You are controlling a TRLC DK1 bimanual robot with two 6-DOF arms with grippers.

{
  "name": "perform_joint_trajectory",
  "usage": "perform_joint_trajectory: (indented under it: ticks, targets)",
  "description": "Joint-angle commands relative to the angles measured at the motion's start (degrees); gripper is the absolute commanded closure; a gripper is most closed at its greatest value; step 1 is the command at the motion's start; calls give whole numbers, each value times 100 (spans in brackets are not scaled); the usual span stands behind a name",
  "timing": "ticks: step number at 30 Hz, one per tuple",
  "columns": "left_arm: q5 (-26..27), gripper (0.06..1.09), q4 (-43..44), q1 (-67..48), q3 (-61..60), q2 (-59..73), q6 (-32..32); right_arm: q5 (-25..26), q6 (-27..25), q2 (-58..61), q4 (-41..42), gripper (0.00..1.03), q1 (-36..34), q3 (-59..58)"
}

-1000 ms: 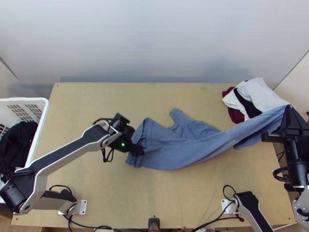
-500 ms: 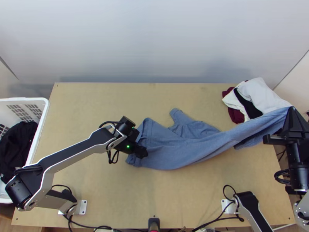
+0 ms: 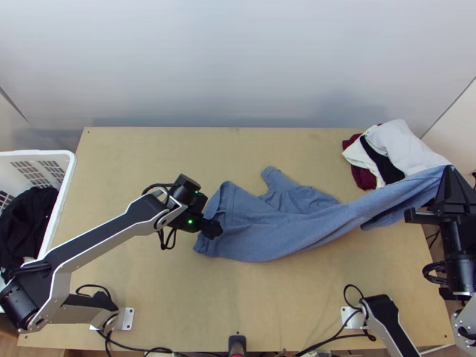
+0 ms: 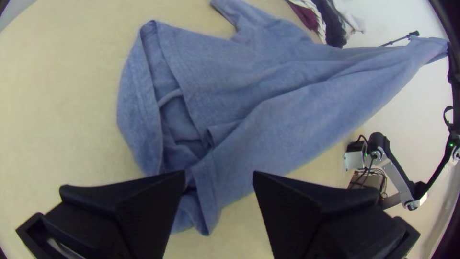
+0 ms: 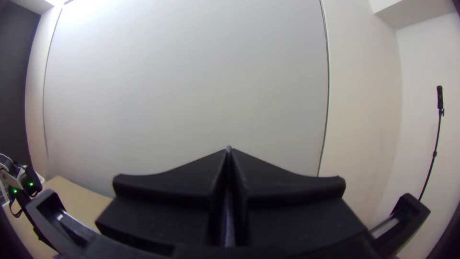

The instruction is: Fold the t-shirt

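- Pinching a raised end of the t-shirt point(image 3: 279, 232), the right gripper point(image 3: 447, 168) could skew it by overpulling.
- Jaws wide, the left gripper point(image 4: 219, 174) could miss bunched layers.

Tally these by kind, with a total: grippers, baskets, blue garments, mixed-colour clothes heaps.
Grippers: 2 (left gripper, right gripper)
Baskets: 1 (white basket)
Blue garments: 1 (blue garment)
Mixed-colour clothes heaps: 1 (clothes heap)
Total: 5

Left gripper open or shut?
Open: the left gripper's fingers stand apart, with blue shirt and table visible between them.
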Motion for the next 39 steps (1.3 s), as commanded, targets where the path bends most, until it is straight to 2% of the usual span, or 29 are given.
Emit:
perform_joint_trajectory:
  ticks: [1, 22, 26, 27, 33, 36, 39]
  targets:
    - [-48, 38, -94, 16, -168, -24, 66, -5, 23, 30, 89, 100, 0, -61]
    - [-171, 39, 363, -336, 174, 970, -101, 4, -74, 109, 204, 100, 0, -70]
    - [-83, 71, 591, -283, 69, 803, -224, 4, -74, 100, 204, 100, 0, -141]
    - [-74, 75, 609, -292, 60, 794, -232, 4, -65, 100, 204, 100, 0, -167]
    - [-83, 75, 600, -204, 78, 671, -338, -5, -12, 109, 291, 100, 8, -264]
    - [-39, 105, 609, -107, 87, 662, -347, 4, -21, 109, 318, 100, 0, -299]
    - [-13, 105, 574, -19, 113, 521, -320, 4, -21, 100, 318, 100, 0, -299]
